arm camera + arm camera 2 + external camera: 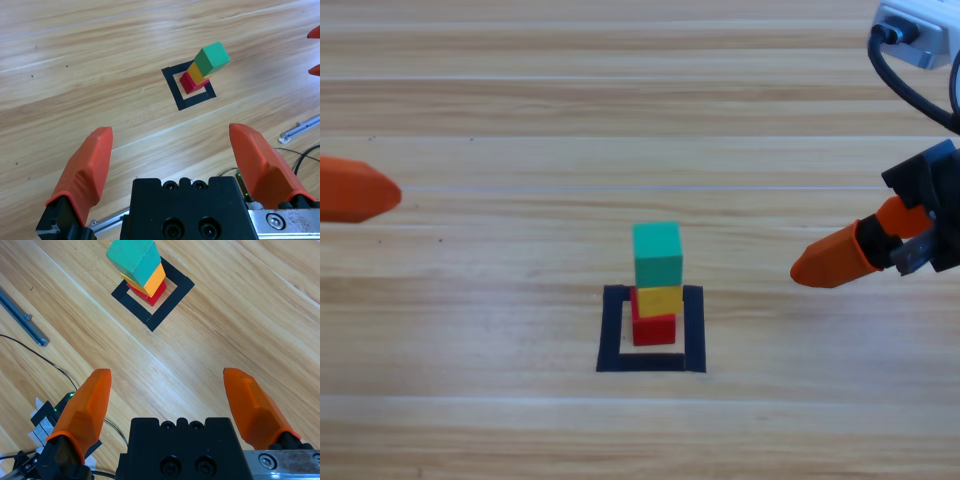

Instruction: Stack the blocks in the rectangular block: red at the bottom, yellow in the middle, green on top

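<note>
Here the red cube (654, 330) sits inside the black tape outline (613, 330), carrying the yellow cube (661, 300) and the green cube (657, 254) in the required order. Left hand (360, 190) and right hand (835, 260), both open and empty, stand well apart from the tower, presumably to avoid toppling it.
</note>
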